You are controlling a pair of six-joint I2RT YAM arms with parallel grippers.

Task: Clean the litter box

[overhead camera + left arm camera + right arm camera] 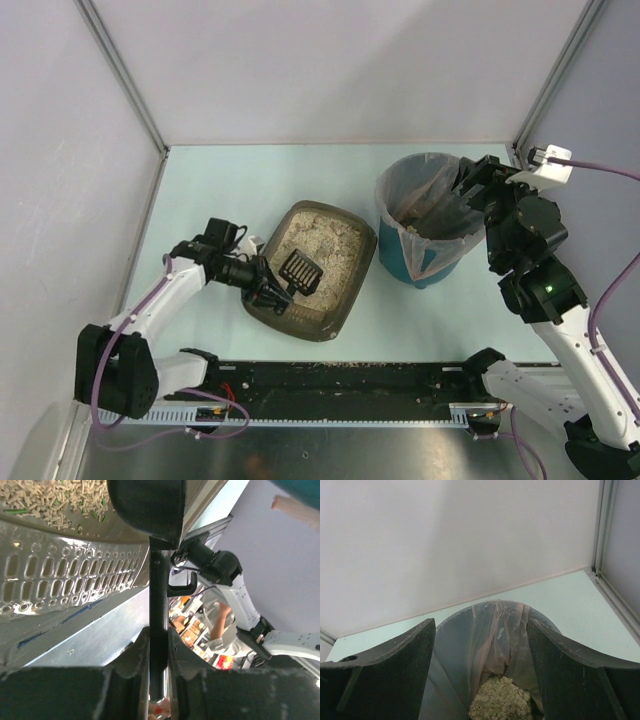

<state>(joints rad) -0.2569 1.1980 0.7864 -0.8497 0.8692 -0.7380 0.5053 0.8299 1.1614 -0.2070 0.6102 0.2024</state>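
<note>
The dark brown litter box (322,322) with beige litter (335,245) sits left of centre on the table. My left gripper (270,284) is at its near-left rim, shut on the handle (159,645) of the black slotted scoop (300,269), whose head is over the litter. In the left wrist view the scoop head (145,505) is at the top, with litter pellets (45,500) beside it. My right gripper (466,187) is open and empty over the rim of the teal bin (425,262). The right wrist view looks down into the bin's liner (495,640) at clumped litter (502,702).
A black rail with a perforated cable tray (330,405) runs along the table's near edge. Grey walls and metal corner posts (125,75) enclose the table at the back and sides.
</note>
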